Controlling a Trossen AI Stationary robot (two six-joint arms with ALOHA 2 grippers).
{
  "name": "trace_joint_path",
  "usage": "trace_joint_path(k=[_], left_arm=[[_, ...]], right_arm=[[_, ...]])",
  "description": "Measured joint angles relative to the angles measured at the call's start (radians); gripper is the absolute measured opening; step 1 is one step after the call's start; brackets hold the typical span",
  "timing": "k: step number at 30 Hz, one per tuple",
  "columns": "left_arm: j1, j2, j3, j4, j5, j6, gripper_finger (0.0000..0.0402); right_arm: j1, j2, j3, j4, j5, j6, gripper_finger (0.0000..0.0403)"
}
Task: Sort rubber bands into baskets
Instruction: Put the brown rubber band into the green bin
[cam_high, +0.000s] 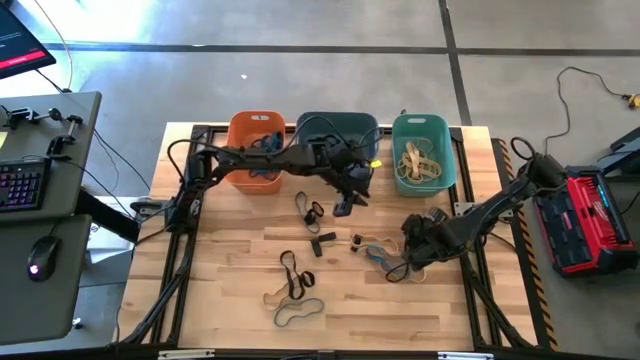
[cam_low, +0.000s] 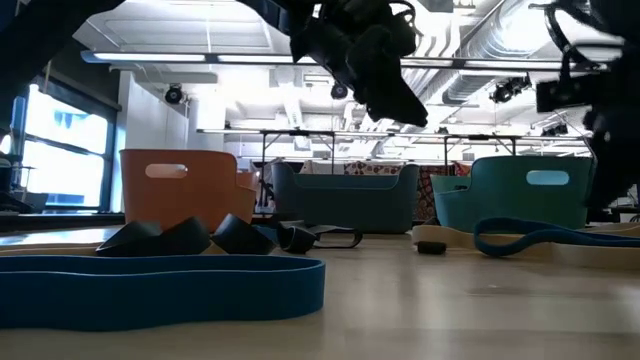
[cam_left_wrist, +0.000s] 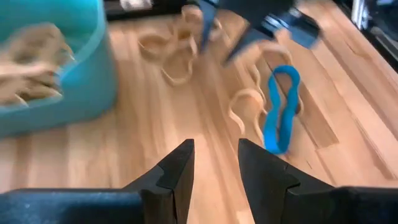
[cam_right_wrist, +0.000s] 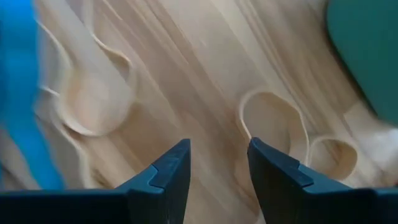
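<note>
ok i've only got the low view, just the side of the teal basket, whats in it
Observer: The teal basket holds a pile of tan rubber bands, seen from above.
Operator: is either arm holding one
Observer: No. The right gripper is open and empty, low over the table, with loose tan loops lying ahead of it.
Operator: and the other
Observer: The left gripper is open and empty too. From above it is in front of the slate basket.
</note>
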Motion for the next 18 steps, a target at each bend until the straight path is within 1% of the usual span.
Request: trace_joint_path(k=[2,5,7,9,11,14,18], left_arm=[[-0.006,0.009,0.000,-0.031,0.000,-0.003,0.0114],[-0.018,0.023,-0.002,-0.084,-0.011,0.040,0.0114],[-0.030,0.035,-0.002,-0.090,-0.064,0.075,0.0110],[-0.045,0.037,-0.002,-0.111,-0.157,0.081,0.0095],[-0.060,0.037,-0.002,-0.112,-0.222,0.101,0.0067],[-0.079,0.032,-0.035,-0.072,-0.235,0.107,0.0014],[-0.091,0.027,-0.130,0.045,-0.241,0.065,0.0005]], right_arm=[[-0.003,0.000,-0.030,0.005,-0.020,0.002,0.0149],[-0.014,0.000,-0.073,0.024,-0.042,0.009,0.0149],[-0.024,0.000,-0.097,0.057,-0.045,0.008,0.0149],[-0.035,0.000,-0.114,0.078,-0.045,0.008,0.0149],[-0.047,0.001,-0.127,0.100,-0.047,0.003,0.0149],[-0.062,0.001,-0.150,0.129,-0.064,-0.005,0.0142],[-0.073,-0.002,-0.167,0.165,-0.073,-0.025,0.0112]])
